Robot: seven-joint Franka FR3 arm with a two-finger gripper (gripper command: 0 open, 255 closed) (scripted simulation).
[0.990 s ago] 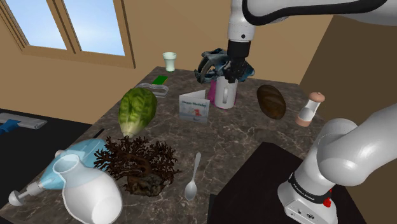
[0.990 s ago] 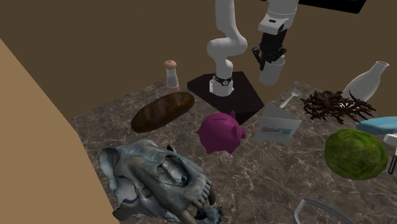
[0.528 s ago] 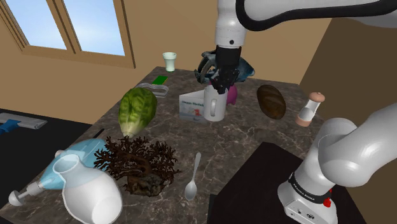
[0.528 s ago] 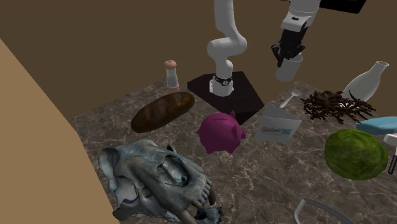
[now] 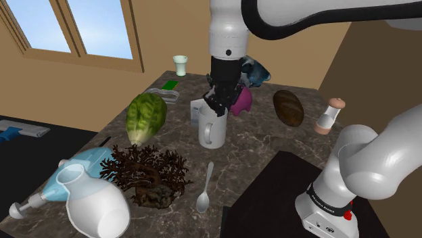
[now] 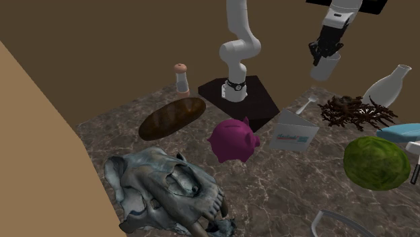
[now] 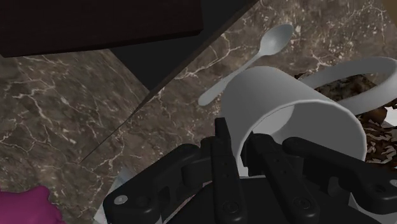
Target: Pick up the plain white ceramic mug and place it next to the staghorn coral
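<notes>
One mug (image 5: 212, 130), drawn plain white, is hanging from the gripper (image 5: 216, 107). The two black fingers (image 7: 222, 156) are pinching its wall at the rim, one outside and one inside, so the jaws are clamping the mug. It is hanging upright with its mouth up and its long axis vertical. The second exterior view is showing it (image 6: 324, 67) well above the table (image 5: 260, 138), roughly over the table's middle and touching nothing.

The staghorn coral (image 5: 145, 172), a dark brown branching clump, is sitting near the table edge at the shoulder view's lower left. From the jaws it is lying down and towards that edge, well apart from the mug. A pale spoon (image 5: 205, 189) is lying just beside the coral, between it and the table edge at the stand (image 5: 270, 203).

Judgement: the lift is done and the placing is not. The coming move is depending on travel towards the coral's edge of the table and then a straight descent. The bare strip between coral and spoon is looking narrow. The mug's base is risking the spoon's handle on one side and the coral's outer branches on the other.
</notes>
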